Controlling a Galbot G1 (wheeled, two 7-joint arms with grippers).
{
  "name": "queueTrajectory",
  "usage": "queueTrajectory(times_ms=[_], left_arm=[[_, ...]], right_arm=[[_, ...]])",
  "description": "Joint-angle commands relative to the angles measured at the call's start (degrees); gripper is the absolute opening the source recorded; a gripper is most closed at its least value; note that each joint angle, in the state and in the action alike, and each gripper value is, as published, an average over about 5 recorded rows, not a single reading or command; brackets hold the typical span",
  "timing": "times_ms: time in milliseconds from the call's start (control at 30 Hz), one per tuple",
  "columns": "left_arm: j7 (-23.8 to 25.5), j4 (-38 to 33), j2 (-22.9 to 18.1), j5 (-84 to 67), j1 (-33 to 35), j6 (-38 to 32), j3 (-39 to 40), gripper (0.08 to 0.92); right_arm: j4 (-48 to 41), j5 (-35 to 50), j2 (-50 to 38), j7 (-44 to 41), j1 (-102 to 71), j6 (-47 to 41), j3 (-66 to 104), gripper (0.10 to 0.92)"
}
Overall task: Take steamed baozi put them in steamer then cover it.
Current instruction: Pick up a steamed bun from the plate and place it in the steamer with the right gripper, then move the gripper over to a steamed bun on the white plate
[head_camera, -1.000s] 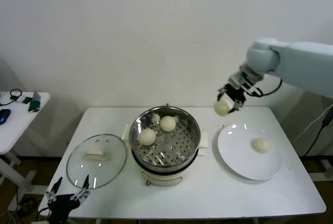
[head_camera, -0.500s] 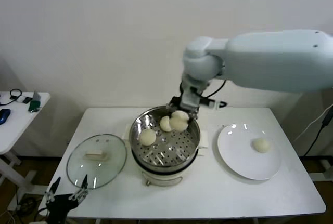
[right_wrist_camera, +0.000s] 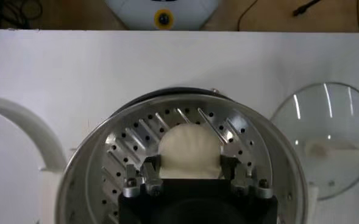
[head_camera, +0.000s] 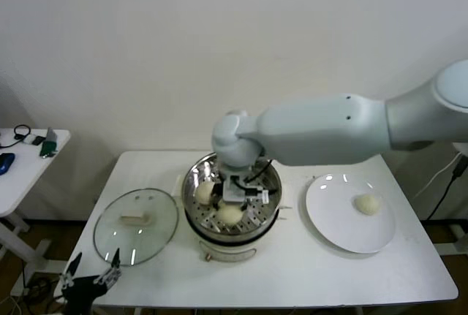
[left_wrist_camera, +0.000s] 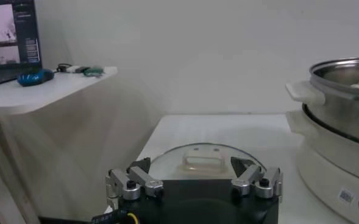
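Note:
The steamer [head_camera: 272,176] stands mid-table, its perforated tray [right_wrist_camera: 130,152] showing. My right gripper [head_camera: 232,199] reaches down into it, shut on a baozi [head_camera: 230,215] held low over the tray's near part; in the right wrist view the fingers [right_wrist_camera: 150,167] press both sides of that bun [right_wrist_camera: 189,149]. A second baozi [head_camera: 204,192] lies on the tray's left side. One more baozi [head_camera: 367,203] rests on the white plate [head_camera: 344,220]. The cover [head_camera: 136,225] lies flat left of the steamer. My left gripper [head_camera: 91,271] hangs open off the table's front left corner, facing the cover [left_wrist_camera: 200,159].
The right arm's forearm spans the air above the steamer's right half and the gap to the plate. A small side table [head_camera: 29,161] with gadgets stands at far left. The wall runs behind the table.
The right arm swung from above the plate over to the steamer and lowered its baozi onto the tray's near part. The arm now hides part of the tray's back. The left arm stayed put.

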Motion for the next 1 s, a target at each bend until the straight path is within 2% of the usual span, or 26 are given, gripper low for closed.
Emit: queueTrajectory(times_ms=[33, 200, 433, 567, 733, 833, 1000], left_arm=[[-0.03, 0.05, -0.23, 0.21, 0.06, -0.16, 0.26, 0.823], [-0.06, -0.31, -0.33, 0.36, 0.14, -0.18, 0.36, 0.823], [-0.06, -0.76, -0.3, 0.46, 0.4, -0.22, 0.62, 0.823], [-0.03, -0.97, -0.14, 0.48, 0.33, -0.22, 0.86, 0.823], [0.06, -1.0, -0.1, 0.41, -0.49, 0.01, 0.98, 0.823], [0.1, -0.94, -0.06, 0.29, -0.79, 0.03, 0.99, 0.823], [0.12, -0.44, -0.09, 0.28, -1.25, 0.06, 0.94, 0.823]], right_arm=[[-3.22, -3.75, 2.62, 0.37, -5.64, -0.4, 0.01, 0.653], [-3.13, -2.28, 2.19, 1.11, -4.62, -0.29, 0.31, 0.663], [-2.43, 5.27, -2.73, -2.3, 3.47, 0.41, 0.76, 0.808], [-5.07, 13.2, -9.48, -6.77, 11.22, 0.29, -2.72, 0.822], [-14.06, 23.84, -19.11, -9.4, 20.18, -1.7, -14.16, 0.823], [-18.79, 25.31, -24.43, -9.39, 21.1, -2.9, -19.38, 0.823], [-22.36, 22.64, -35.09, -7.56, 13.05, -6.41, -19.13, 0.823]])
